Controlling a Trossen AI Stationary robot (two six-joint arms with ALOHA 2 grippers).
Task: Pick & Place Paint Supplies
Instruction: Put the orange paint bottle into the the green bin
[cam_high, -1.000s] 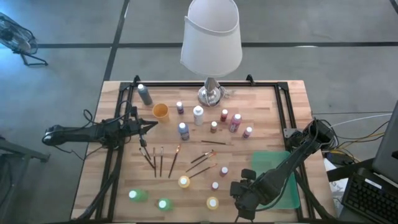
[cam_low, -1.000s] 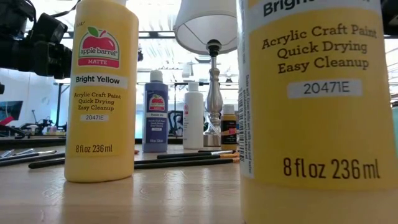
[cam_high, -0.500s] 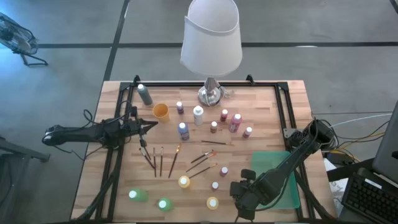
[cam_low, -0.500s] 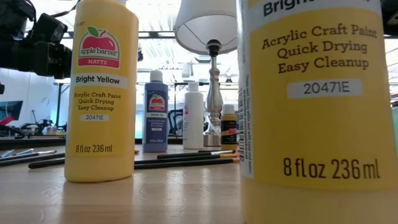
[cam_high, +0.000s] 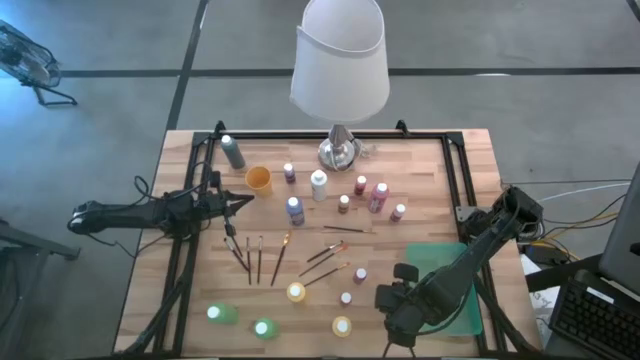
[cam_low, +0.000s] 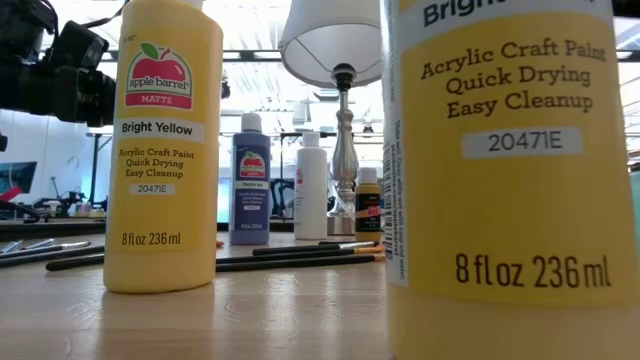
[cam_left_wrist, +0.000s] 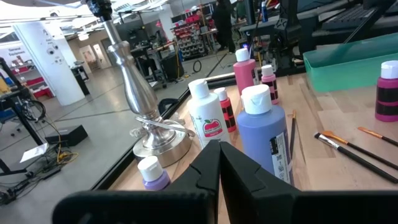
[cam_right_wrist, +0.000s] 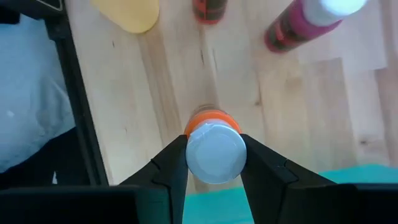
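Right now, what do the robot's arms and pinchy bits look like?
Both arms are dark, nearly black, built of thin jointed sections with black cables trailing off them. The left end effector tapers to a slim point. The right end effector is chunkier and boxy. Up close, each has two flat, wedge-shaped matte black fingers.

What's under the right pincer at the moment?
The right pincer is closed on a small white-capped bottle with an orange neck, over bare table wood beside the green tray. The cap hides the bottle's body and base.
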